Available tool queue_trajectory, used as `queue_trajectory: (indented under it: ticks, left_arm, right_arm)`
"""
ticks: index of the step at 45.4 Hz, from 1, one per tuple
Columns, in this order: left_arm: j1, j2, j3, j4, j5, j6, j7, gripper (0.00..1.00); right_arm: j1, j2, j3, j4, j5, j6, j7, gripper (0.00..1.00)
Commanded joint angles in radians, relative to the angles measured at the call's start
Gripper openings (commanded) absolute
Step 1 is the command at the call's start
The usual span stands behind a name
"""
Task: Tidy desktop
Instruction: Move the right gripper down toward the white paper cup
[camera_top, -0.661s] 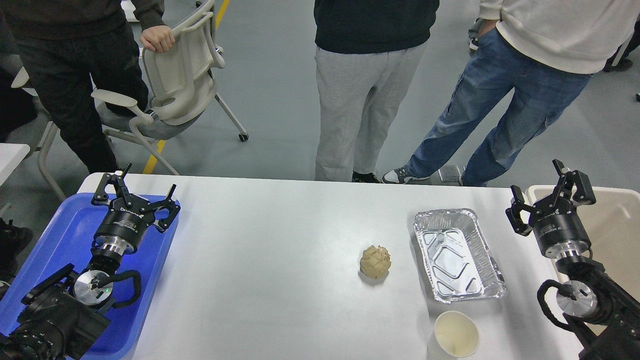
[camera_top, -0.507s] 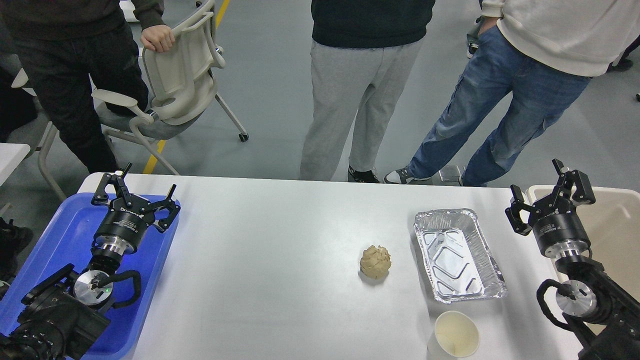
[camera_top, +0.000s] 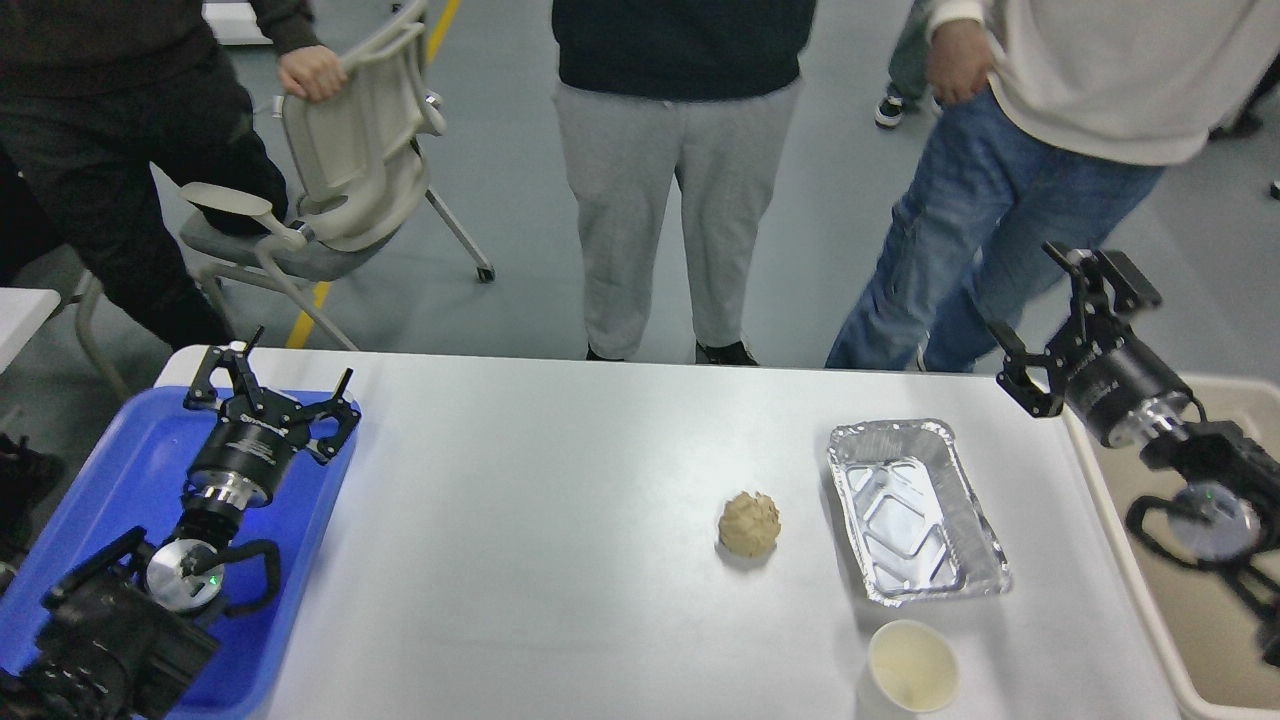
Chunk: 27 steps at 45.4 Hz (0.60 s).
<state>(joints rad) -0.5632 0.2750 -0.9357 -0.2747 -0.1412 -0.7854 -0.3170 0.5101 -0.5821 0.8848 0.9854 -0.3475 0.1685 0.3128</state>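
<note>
The white desktop (camera_top: 530, 520) fills the lower half of the head view. On it lie a crumpled tan paper ball (camera_top: 749, 524) right of the middle, an empty foil tray (camera_top: 915, 510) to its right, and a white paper cup (camera_top: 910, 668) near the front edge. My left gripper (camera_top: 270, 385) is open and empty above the blue tray (camera_top: 120, 480) at the left. My right gripper (camera_top: 1075, 320) is open and empty, raised above the table's far right corner, beside the beige bin (camera_top: 1210, 610).
Three people stand just behind the far table edge. A beige office chair (camera_top: 340, 170) stands at the back left, held by one person's hand. A second white table corner (camera_top: 20, 310) shows at the far left.
</note>
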Motion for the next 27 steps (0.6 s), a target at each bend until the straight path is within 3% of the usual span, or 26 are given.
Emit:
queue_trajectory:
  ticks: [1,5,14,20,27]
  left_arm:
    - [0.000,0.000,0.000,0.000,0.000,0.000,-0.001,1.00]
    - [0.000,0.000,0.000,0.000,0.000,0.000,-0.001,1.00]
    - [0.000,0.000,0.000,0.000,0.000,0.000,-0.001,1.00]
    - [0.000,0.000,0.000,0.000,0.000,0.000,-0.001,1.00]
    - [-0.001,0.000,0.000,0.000,0.000,0.000,-0.001,1.00]
  right_arm:
    - [0.226,-0.303,-0.369,0.249,-0.085,0.051,-0.086,1.00]
    - [0.373,-0.372,-0.573,0.338,-0.303,0.046,-0.080,1.00]
    - [0.464,-0.476,-0.684,0.567,-0.730,0.068,-0.097,1.00]
    - [0.562,-0.489,-0.889,0.604,-1.037,0.088,-0.087,1.00]
    - [0.659,-0.479,-1.035,0.610,-1.163,0.086,-0.071,1.00]
